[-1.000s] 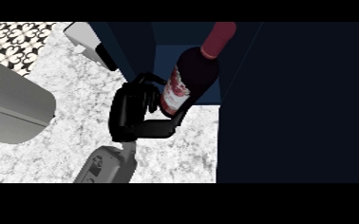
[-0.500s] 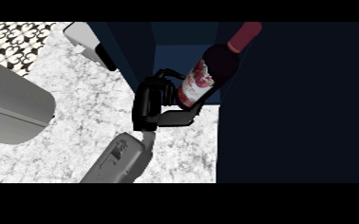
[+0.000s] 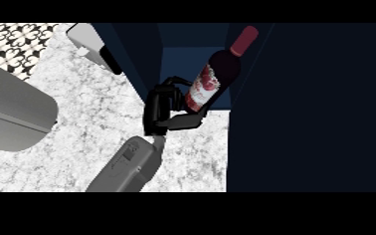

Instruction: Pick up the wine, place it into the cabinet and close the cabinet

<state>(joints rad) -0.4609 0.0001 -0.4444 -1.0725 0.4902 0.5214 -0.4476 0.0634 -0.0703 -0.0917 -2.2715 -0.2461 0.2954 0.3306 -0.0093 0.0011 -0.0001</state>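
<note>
The wine bottle (image 3: 217,79), dark glass with a red cap and a red-and-white label, is held tilted with its neck up and to the right. It sits in the opening of the dark blue cabinet (image 3: 187,55). My left hand (image 3: 160,110) is shut on the bottle's lower part, fingers curled over its far side and thumb under its near side. The bottle's base is hidden by the hand. A dark cabinet panel (image 3: 301,109) fills the view to the right of the bottle. My right hand does not show.
The speckled white counter (image 3: 81,144) spreads left and below. A large rounded grey shape (image 3: 22,109) juts in from the left edge. A pale panel with a black edge (image 3: 92,44) stands beside the cabinet's left side. Patterned tiles (image 3: 26,45) show at the upper left.
My left hand has carried the bottle up and to the right, from in front of the cabinet into its opening. The forearm has followed it in.
</note>
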